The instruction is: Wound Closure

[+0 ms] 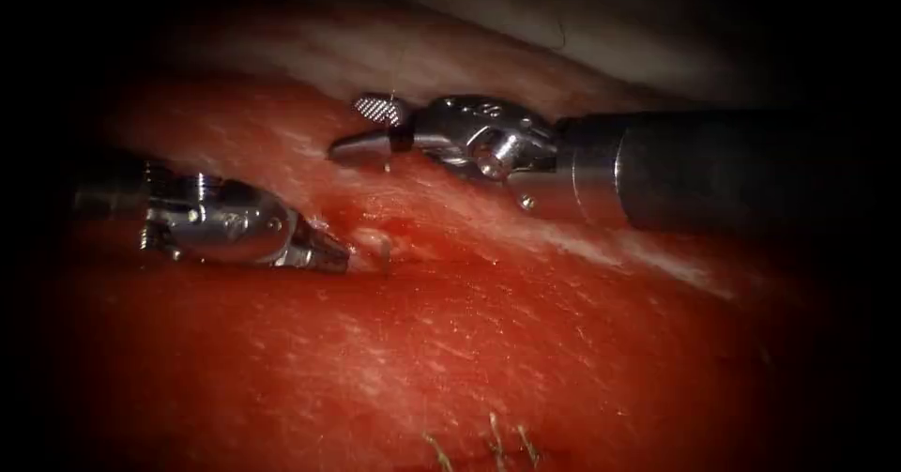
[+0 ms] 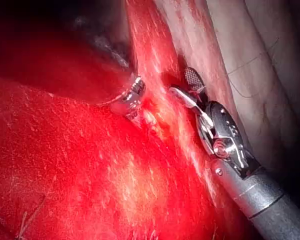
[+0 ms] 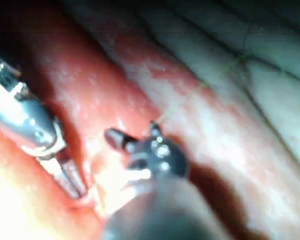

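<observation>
**Both tools at the cut, thread trailing from the right tool**

We see the tissue (image 1: 488, 341) as a glistening red slab with paler streaks, crossed by the cut (image 1: 394, 237), a pale, moist furrow running from upper left to lower right in the endoscope view. Red fluid (image 1: 413, 228) wets its edges. The left tool (image 1: 324, 251) lies to the left of the cut, its long axis pointing right and slightly down, with the jaws together and their tips pressed at the cut's left lip; we cannot tell whether they pinch tissue. The right tool (image 1: 366, 125) enters from the right, its shaft nearly level and pointing left, and sits just above the cut on its right side. Its jaws stand apart, the upper one showing its ridged face, and a short dark piece, which we cannot identify, crosses between them near the hinge. A fine thread (image 3: 205, 85) runs from the right tool's jaws away across the pale tissue. We cannot make out the needle.
</observation>
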`<state>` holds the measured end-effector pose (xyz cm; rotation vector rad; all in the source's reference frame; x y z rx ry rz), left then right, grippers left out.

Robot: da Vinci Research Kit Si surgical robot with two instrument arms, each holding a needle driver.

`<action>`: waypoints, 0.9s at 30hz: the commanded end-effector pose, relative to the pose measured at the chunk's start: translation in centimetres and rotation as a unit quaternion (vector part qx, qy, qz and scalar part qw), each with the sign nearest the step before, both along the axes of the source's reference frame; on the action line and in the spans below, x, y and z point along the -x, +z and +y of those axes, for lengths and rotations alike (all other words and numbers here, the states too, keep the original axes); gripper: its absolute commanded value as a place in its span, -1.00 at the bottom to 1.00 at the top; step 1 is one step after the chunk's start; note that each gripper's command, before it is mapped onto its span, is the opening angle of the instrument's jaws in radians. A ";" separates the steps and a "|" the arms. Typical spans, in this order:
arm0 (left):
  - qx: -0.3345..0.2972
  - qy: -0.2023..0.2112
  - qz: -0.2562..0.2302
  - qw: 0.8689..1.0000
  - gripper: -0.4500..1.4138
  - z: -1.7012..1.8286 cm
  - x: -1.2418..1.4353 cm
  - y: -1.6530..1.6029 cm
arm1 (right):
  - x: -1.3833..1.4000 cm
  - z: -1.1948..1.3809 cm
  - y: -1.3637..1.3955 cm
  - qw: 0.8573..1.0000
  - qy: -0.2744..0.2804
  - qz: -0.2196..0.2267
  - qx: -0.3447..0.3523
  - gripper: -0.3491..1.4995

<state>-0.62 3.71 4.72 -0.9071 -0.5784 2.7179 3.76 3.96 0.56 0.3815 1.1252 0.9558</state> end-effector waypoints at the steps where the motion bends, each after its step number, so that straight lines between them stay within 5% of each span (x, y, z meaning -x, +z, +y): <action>1: -0.001 0.001 -0.001 1.000 -0.77 -0.05 0.05 0.05 | -0.06 0.04 0.01 1.000 0.000 0.003 0.002 0.44; 8: -0.001 0.001 -0.001 1.000 -0.77 -0.05 0.04 0.05 | 0.16 0.02 0.01 1.000 -0.019 -0.019 0.011 0.36; 11: -0.001 0.001 -0.001 1.000 -0.77 -0.05 0.04 0.05 | 0.18 0.01 0.00 1.000 -0.019 -0.018 0.012 0.16; 12: -0.001 0.001 -0.001 1.000 -0.76 -0.05 0.04 0.05 | 0.17 0.00 -0.02 1.000 -0.014 -0.012 0.015 -0.06; 17: -0.001 0.001 -0.001 1.000 -0.76 -0.05 0.04 0.05 | 0.13 0.05 -0.08 1.000 -0.005 -0.005 0.015 -0.15; 20: -0.001 0.001 -0.001 1.000 -0.76 -0.05 0.04 0.05 | 0.12 0.03 -0.07 1.000 -0.008 0.001 0.007 -1.00; 27: -0.001 0.002 -0.002 1.000 -0.76 -0.04 0.03 0.04 | 0.16 0.00 -0.01 0.994 -0.021 -0.046 -0.092 -1.00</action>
